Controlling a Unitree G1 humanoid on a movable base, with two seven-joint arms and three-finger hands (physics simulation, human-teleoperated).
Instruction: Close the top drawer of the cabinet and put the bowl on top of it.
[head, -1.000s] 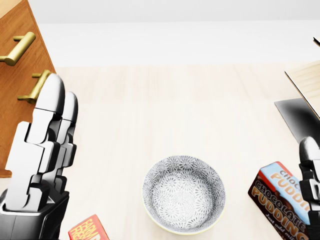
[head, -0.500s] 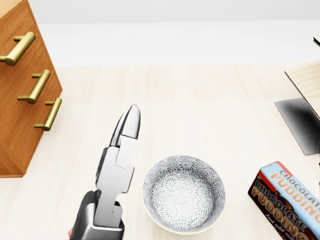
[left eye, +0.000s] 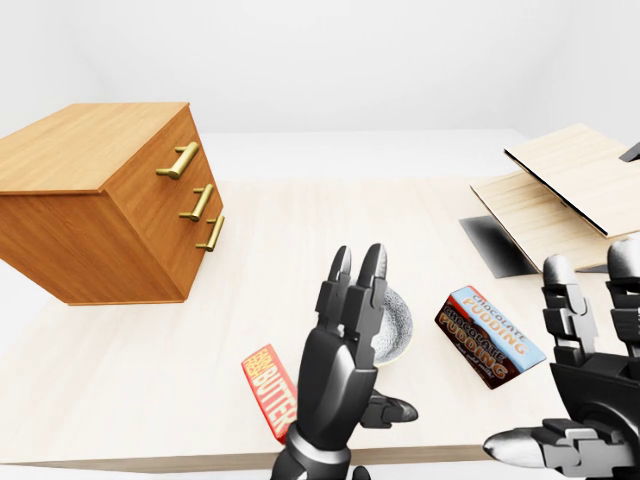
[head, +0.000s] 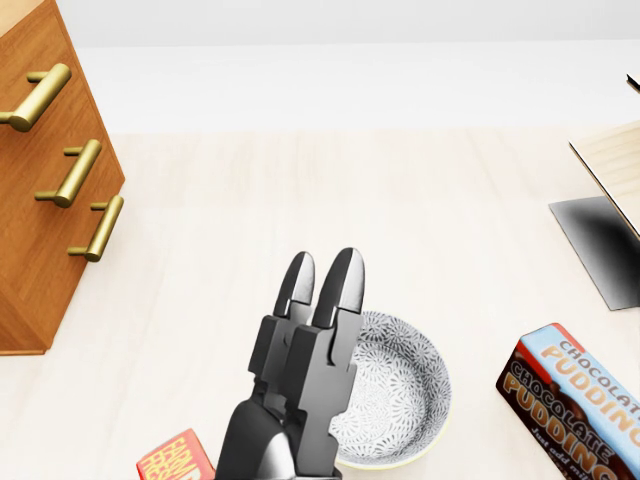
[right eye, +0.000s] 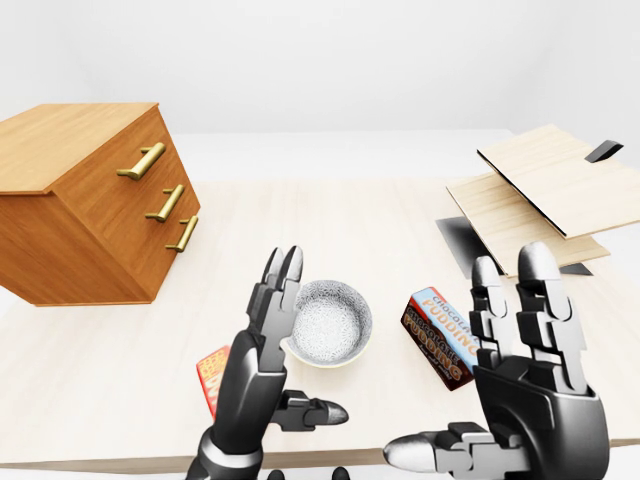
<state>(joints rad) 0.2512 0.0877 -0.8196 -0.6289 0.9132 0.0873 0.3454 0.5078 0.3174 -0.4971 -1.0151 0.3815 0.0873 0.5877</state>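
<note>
While your left hand (right eye: 275, 345) hovers with fingers close together and empty, the patterned bowl (right eye: 330, 322) sits just to its right, nearer it than your open right hand (right eye: 525, 385).

You are looking at the cabinet (right eye: 85, 205) sitting on the table (right eye: 330, 225) at the right-eye view's left. The bowl (right eye: 330, 322) is lying well apart to its right, with the pudding box (right eye: 440, 335) just right of it and the butter box (left eye: 270, 392) lying lower left. Boards (right eye: 540, 195) are lying at far right.
</note>
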